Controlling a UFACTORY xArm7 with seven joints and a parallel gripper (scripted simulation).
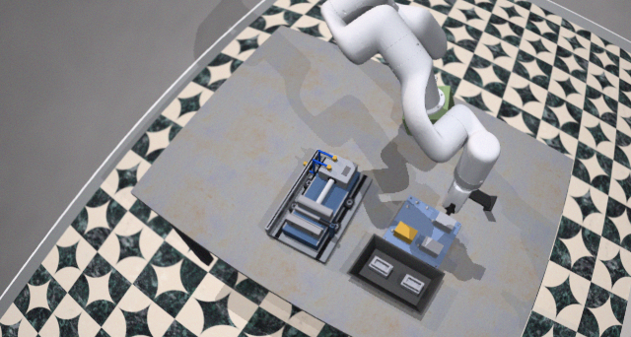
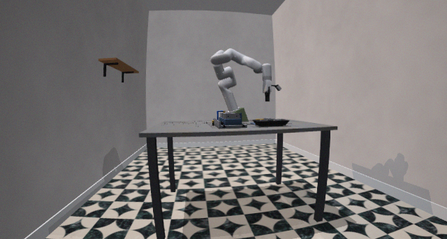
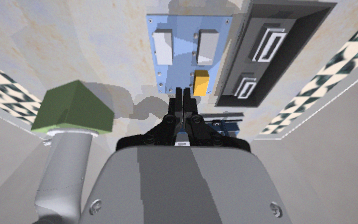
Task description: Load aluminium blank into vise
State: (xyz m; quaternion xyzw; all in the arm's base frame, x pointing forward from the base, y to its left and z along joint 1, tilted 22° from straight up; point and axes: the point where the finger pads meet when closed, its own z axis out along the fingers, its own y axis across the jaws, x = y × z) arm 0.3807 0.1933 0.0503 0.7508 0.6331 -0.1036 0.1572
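The black two-fingered gripper (image 3: 183, 98) hangs high above the grey table top (image 1: 237, 130), over the far edge of the pale blue infeed plate (image 1: 401, 214); its jaws are pressed together with nothing between them. On that plate lie two grey aluminium blanks, one (image 1: 446, 222) near the gripper's side and one (image 1: 432, 246) nearer the tray, flat and apart from each other; a yellow brass blank (image 1: 405, 232) lies flat on the plate's side nearer the vise. Just beside the plate sits the dark rectangular outfeed tray (image 1: 367, 255); two light grey finished parts (image 1: 382, 265) (image 1: 412, 283) lie on its floor, pockets up, side by side and apart. The blue and grey vise (image 1: 317, 206) stands well apart to the other side of the plate, its narrow opening holding no blank. The white arm (image 1: 419, 101) rises from a green base block (image 3: 72, 107).
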